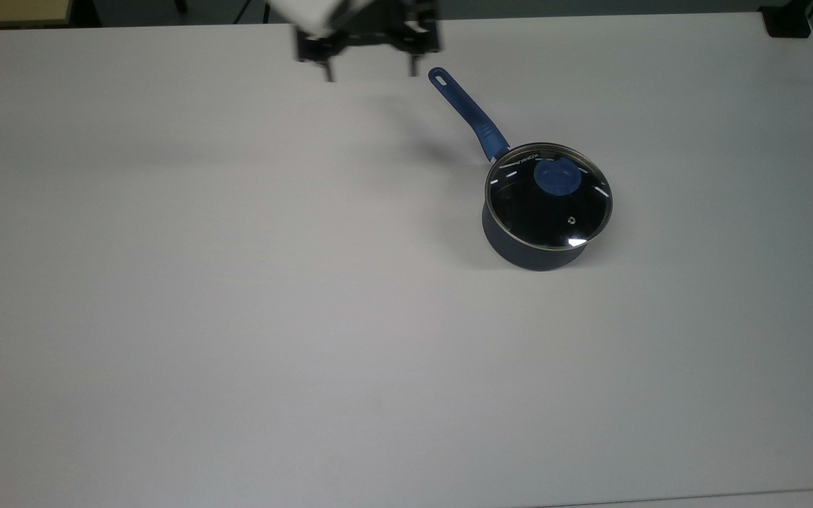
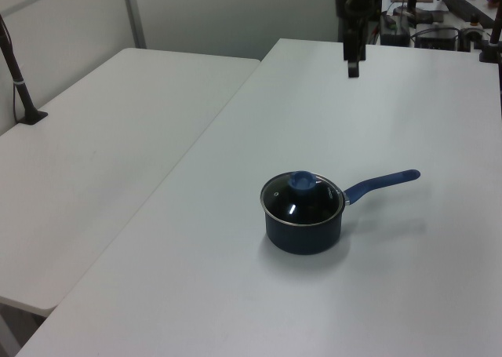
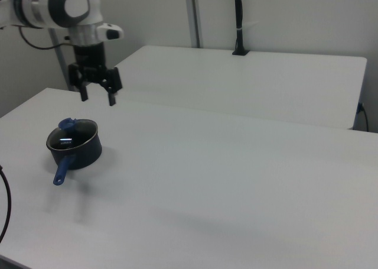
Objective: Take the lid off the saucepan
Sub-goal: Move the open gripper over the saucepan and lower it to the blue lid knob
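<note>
The saucepan (image 1: 530,247) (image 2: 302,233) (image 3: 82,154) is a dark navy pot standing on the white table (image 1: 237,317), its long blue handle (image 1: 468,111) (image 2: 383,183) (image 3: 64,167) pointing toward the top view's upper left. The lid (image 1: 526,212) (image 2: 302,204) (image 3: 71,138) rests on the pot, clear glass with a metal rim and a blue knob (image 1: 556,176) (image 2: 301,181) (image 3: 67,125). My gripper (image 1: 370,70) (image 2: 353,68) (image 3: 97,96) hangs open in the air, fingers pointing down, high above the table and well apart from the lid. Nothing sits between its fingers.
A second white table (image 2: 102,161) (image 3: 248,80) adjoins this one. A dark post (image 2: 16,74) (image 3: 238,20) is clamped to it. Cluttered desks (image 2: 447,12) stand beyond the table's far end in the left view. A black clamp (image 1: 787,21) sits at the top view's upper right corner.
</note>
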`<state>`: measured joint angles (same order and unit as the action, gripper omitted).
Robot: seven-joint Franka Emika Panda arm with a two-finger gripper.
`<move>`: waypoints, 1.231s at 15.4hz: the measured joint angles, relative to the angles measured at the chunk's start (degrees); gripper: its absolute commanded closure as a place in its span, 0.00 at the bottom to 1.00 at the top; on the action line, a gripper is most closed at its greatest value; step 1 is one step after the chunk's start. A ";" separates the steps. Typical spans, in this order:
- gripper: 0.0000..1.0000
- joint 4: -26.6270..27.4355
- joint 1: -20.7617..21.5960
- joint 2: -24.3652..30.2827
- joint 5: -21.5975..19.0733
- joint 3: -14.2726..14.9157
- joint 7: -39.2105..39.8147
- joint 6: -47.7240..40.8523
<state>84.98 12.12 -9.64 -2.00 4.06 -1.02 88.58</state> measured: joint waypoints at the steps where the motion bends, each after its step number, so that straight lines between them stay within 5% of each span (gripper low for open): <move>1: 0.00 0.00 1.58 -0.46 -0.53 -0.06 -0.65 1.58; 11: 0.00 -2.07 15.56 -10.25 -1.21 -0.34 -13.39 14.81; 19: 0.00 -3.00 17.24 -15.74 -1.00 -0.29 -14.32 16.02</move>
<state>81.98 29.36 -25.38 -2.99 3.77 -15.34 104.60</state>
